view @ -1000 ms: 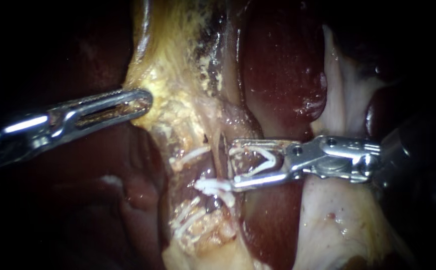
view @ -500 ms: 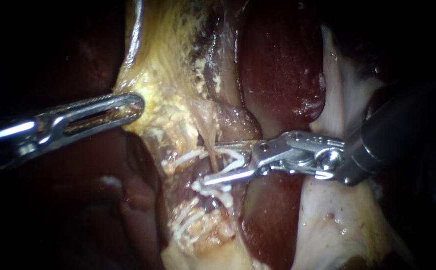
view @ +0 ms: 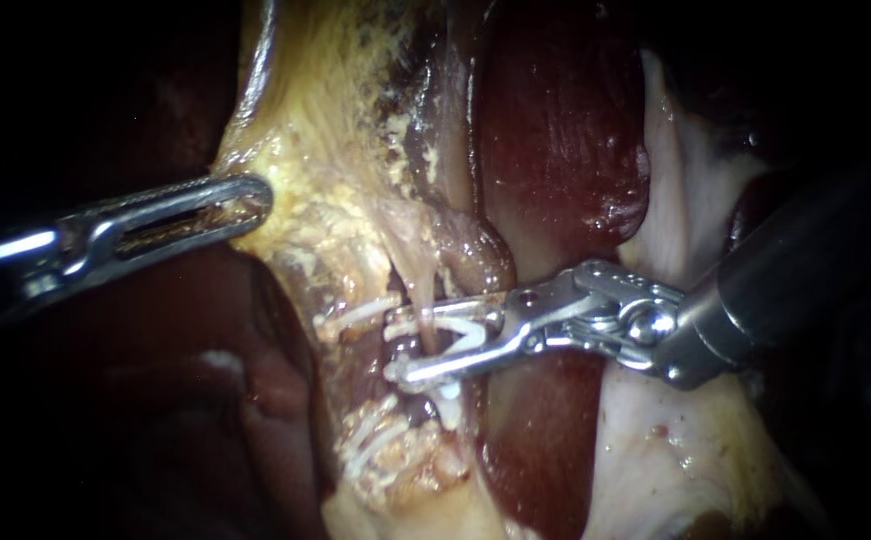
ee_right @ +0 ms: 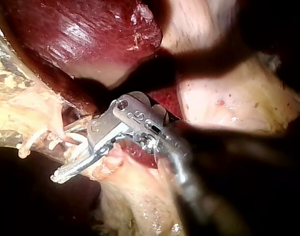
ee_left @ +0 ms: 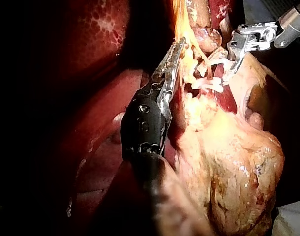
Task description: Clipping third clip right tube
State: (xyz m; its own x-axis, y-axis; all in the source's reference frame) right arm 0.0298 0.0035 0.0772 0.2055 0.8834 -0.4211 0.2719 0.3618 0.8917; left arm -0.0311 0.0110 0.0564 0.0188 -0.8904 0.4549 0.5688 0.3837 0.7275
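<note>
My right instrument [view: 397, 345] comes in from the right with its jaws standing narrowly apart in a V. They carry a white clip [view: 467, 330], whose two legs lie along the inner faces of the jaws, so both jaws touch it. The right tube [view: 417, 290], a thin pale strand, runs down from the yellow fatty tissue [view: 335, 200] and passes straight between these jaws and inside the clip's open legs. The clip is around the tube but not pressed flat. Just past the jaw tips, beside the tube, an applied clip [view: 355, 316] lies across the neighbouring strand. Under the lower jaw, touching it or nearly so, a second white clip [view: 445, 402] shows. Further beyond that, several more white clips [view: 370, 445] sit in the fatty tissue. Behind the jaws' hinge lies the dark red liver [view: 555, 130], and pale tissue [view: 675, 450] lies under the shaft.

My left instrument [view: 245, 200] is well apart from the right jaws, on the far side of the fatty tissue. Its slotted jaws lie together on the edge of that tissue. The left wrist view shows them pressed along the yellow edge.
</note>
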